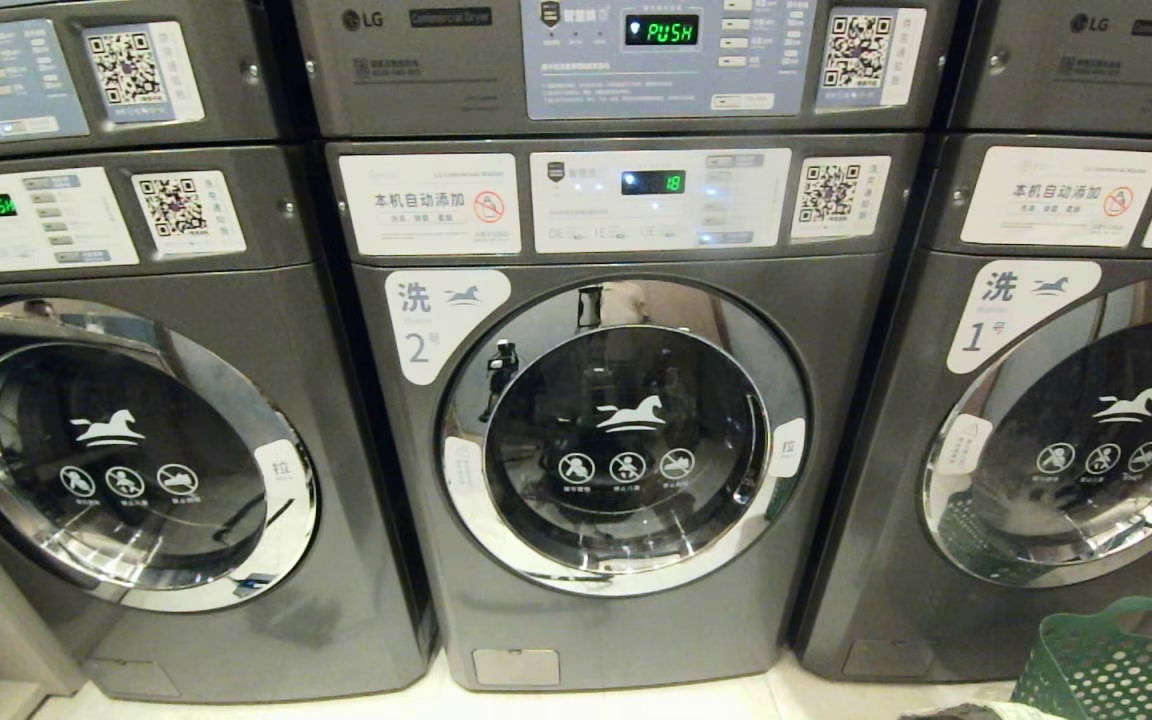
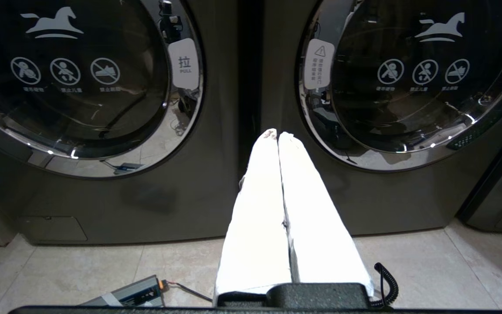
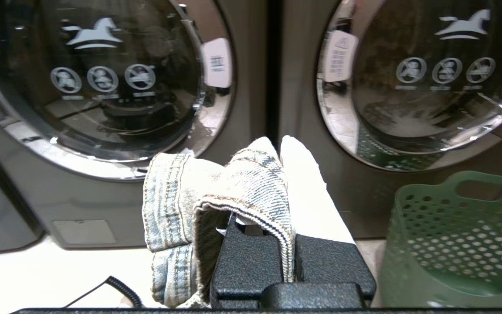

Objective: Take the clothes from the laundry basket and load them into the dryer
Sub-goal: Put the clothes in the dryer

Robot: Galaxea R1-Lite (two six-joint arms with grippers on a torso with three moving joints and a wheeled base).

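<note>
Denim (image 3: 251, 183) is pinched in my right hand (image 3: 279, 146), white fingers (image 3: 307, 192) together with a fold of the faded grey-blue cloth draped over one finger and hanging down past the black mount. Stitched seam edges show on the folded part. Head view doesn't show either arm.

Left hand (image 2: 277, 136) holds nothing, fingers (image 2: 259, 209) pressed together, pointing at the gap between two front-loaders, above the tiled floor (image 2: 429, 270). Small grey box with a wire (image 2: 133, 296) lies on the floor near it.

Green perforated laundry basket (image 3: 456, 244) stands on the floor just beside the right hand, in front of the right-hand washer; in head view only its rim and cut-out handle (image 1: 1126, 650) show at the lower right corner. I can't tell what is inside it.

Dryer (image 1: 626, 65) sits in the upper row, stacked on the middle washer (image 1: 626, 440); I see only its control panel, green PUSH display (image 1: 662, 30) lit. Its door is out of frame. Middle washer, marked 2, door shut, horse logo on the glass, display reads a number. Washers to either side (image 1: 126, 450) (image 1: 1076, 440) have doors shut too.
</note>
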